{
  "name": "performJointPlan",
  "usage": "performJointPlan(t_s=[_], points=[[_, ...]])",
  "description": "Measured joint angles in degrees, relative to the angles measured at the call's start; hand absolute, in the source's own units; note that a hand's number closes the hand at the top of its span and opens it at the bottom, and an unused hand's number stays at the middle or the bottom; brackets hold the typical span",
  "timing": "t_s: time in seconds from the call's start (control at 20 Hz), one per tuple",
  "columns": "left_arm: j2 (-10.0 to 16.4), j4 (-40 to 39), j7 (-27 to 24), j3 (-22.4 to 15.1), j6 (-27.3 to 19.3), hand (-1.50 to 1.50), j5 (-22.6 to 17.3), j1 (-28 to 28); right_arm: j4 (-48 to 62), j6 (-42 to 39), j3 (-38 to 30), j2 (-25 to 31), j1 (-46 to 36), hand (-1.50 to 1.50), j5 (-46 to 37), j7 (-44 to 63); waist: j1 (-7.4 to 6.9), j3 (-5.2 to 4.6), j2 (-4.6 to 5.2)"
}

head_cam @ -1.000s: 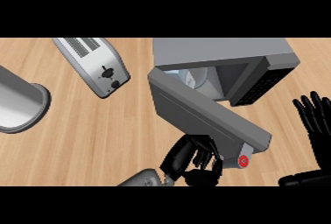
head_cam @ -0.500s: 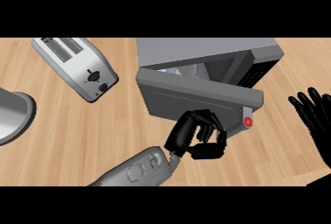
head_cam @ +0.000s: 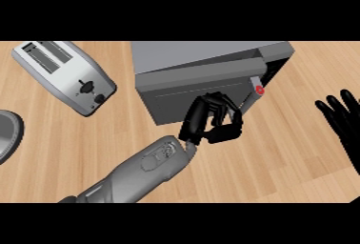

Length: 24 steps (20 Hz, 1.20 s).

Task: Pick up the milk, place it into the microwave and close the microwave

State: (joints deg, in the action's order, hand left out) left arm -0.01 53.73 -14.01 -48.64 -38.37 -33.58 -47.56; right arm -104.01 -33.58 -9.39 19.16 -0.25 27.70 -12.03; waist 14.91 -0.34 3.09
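Observation:
The grey microwave (head_cam: 211, 57) stands at the back of the counter. Its door (head_cam: 175, 97) is swung almost shut, leaving only a narrow gap at the right end, by the red button (head_cam: 259, 89). My left hand (head_cam: 209, 121) rests against the door's front, fingers relaxed and slightly bent, holding nothing. The milk is not visible anywhere; the door hides the inside of the microwave. My right hand (head_cam: 343, 119) stays open at the right edge, fingers up, resting.
A silver toaster (head_cam: 67, 76) lies at the back left. The rim of a grey round vessel (head_cam: 7, 136) shows at the left edge. Bare wooden counter (head_cam: 281, 157) spreads in front of the microwave.
My left hand has pushed the microwave door from wide open to almost shut, moving forward with it. The right hand has kept its pose.

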Motion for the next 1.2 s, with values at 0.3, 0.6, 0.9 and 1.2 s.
performJointPlan(t_s=[0.3, 0.6, 0.9, 1.2], points=[[-0.02, -0.69, -4.07, 3.82, -0.26, 1.50, -5.86, -1.31, -1.19, -0.57, -0.05, 1.30, -0.47, -1.50, 3.15, 2.16, 1.43, -0.10, 0.61], [-0.02, -0.90, -7.79, 4.07, -0.28, 1.50, -9.56, -1.14, -1.88, -0.30, -0.79, 2.63, -1.63, -1.50, 5.91, 3.96, 2.12, -0.02, 0.75], [-0.02, -1.49, -11.23, 3.90, 0.02, 1.50, -12.00, -1.21, -2.88, -0.40, -1.22, 3.99, -2.76, -1.50, 7.95, 5.28, 2.50, 0.07, 0.89], [-0.02, -2.14, -14.32, 3.44, 0.26, 1.50, -13.79, -1.41, -3.42, -0.08, -1.80, 5.07, -3.98, -1.50, 10.26, 6.51, 2.67, 0.14, 1.05]])
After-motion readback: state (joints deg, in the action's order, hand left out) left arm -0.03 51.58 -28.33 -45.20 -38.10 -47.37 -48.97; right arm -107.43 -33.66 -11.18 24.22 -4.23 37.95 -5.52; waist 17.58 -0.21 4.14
